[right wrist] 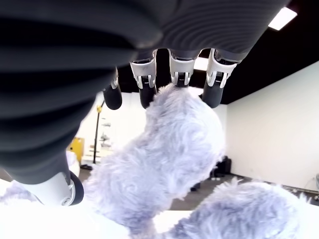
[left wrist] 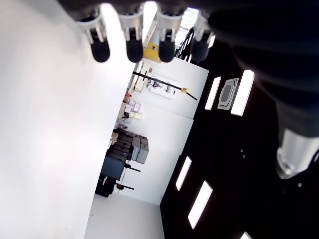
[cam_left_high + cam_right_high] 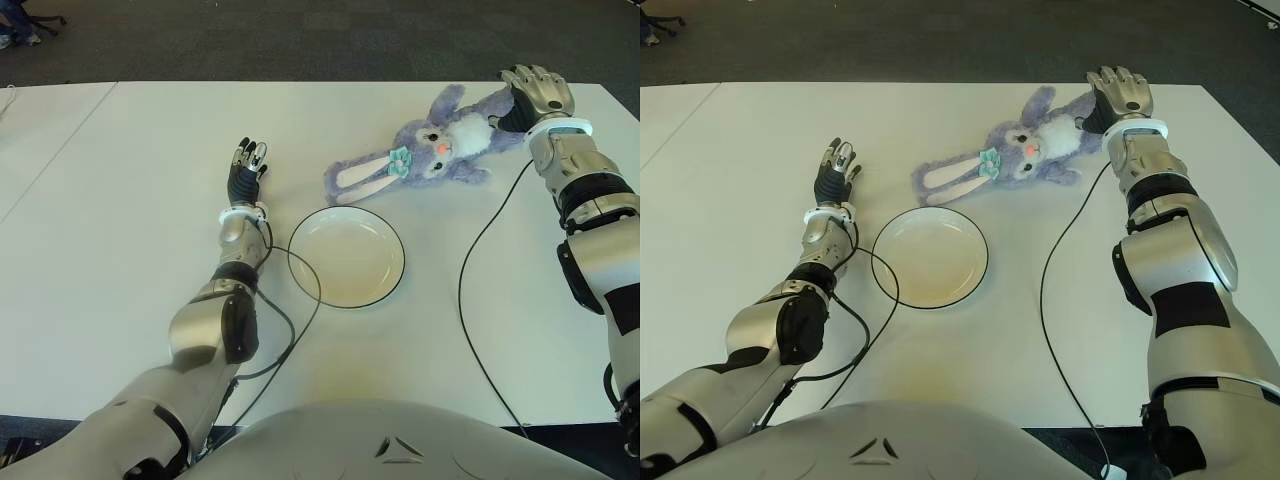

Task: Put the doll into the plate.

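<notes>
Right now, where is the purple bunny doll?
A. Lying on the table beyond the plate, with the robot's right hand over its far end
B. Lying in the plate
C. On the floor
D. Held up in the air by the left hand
A: the doll lies on the table beyond the empty plate, the right hand over its far end, fingers reaching over its fur; the left hand is open, left of the plate.
</notes>
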### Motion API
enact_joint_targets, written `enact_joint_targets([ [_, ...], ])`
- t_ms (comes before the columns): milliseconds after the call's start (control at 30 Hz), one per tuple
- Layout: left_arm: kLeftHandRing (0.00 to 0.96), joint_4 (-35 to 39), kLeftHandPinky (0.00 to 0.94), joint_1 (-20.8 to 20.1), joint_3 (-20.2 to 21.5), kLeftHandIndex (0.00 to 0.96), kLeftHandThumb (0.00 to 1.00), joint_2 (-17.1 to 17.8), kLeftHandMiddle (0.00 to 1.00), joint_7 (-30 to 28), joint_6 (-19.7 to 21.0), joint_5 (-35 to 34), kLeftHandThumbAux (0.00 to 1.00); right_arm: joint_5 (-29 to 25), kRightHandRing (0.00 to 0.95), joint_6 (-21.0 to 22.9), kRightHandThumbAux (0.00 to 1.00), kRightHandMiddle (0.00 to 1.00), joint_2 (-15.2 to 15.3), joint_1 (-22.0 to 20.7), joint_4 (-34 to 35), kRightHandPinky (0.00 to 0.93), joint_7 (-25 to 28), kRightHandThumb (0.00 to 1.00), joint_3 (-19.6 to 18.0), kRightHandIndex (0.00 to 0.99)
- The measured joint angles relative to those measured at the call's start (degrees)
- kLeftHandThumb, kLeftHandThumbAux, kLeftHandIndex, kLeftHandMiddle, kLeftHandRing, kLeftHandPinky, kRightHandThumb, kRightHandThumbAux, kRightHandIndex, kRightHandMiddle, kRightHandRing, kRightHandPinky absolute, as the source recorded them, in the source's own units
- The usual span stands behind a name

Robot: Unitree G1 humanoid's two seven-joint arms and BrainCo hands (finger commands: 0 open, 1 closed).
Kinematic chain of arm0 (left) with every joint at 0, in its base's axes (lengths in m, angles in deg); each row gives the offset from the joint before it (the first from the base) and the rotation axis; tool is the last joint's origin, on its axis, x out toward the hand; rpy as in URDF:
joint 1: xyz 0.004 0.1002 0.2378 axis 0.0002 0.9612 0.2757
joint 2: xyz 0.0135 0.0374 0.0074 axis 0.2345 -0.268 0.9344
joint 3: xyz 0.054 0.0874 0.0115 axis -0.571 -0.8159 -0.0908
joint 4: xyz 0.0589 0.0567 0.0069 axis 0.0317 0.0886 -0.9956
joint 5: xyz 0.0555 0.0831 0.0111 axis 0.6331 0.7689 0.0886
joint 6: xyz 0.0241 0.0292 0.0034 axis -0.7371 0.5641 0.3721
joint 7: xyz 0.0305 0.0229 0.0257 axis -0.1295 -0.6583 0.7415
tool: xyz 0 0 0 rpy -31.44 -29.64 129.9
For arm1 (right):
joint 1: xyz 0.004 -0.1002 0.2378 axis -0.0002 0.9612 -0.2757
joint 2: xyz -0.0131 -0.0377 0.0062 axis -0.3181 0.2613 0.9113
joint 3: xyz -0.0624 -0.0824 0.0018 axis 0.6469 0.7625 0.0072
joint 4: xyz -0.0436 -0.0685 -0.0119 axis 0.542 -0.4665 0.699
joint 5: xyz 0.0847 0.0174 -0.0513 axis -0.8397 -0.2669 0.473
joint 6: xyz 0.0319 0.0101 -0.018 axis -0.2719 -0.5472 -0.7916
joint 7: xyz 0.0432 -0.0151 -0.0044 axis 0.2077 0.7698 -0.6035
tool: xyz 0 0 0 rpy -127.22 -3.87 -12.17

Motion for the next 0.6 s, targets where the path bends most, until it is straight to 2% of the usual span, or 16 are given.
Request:
enact_joint_targets([
  [67, 0.0, 0.0, 0.031, 0.0, 0.0, 0.0, 0.0, 0.0, 0.0, 0.0, 0.0, 0.0, 0.538, 0.0, 0.056, 0.0, 0.616, 0.004, -0.1, 0.0, 0.0, 0.15, -0.1, 0.452, 0.0, 0.032],
  [200, 0.0, 0.0, 0.029, 0.0, 0.0, 0.0, 0.0, 0.0, 0.0, 0.0, 0.0, 0.0, 0.544, -0.1, 0.083, -0.1, 0.61, 0.01, -0.4, 0.0, -0.2, 0.219, -0.7, 0.498, -0.1, 0.045],
  [600, 0.0, 0.0, 0.03, 0.0, 0.0, 0.0, 0.0, 0.0, 0.0, 0.2, -0.1, 0.0, 0.552, -1.2, 0.124, -1.1, 0.619, 0.027, -2.3, 0.0, -0.3, 0.255, -4.1, 0.577, -1.4, 0.068],
])
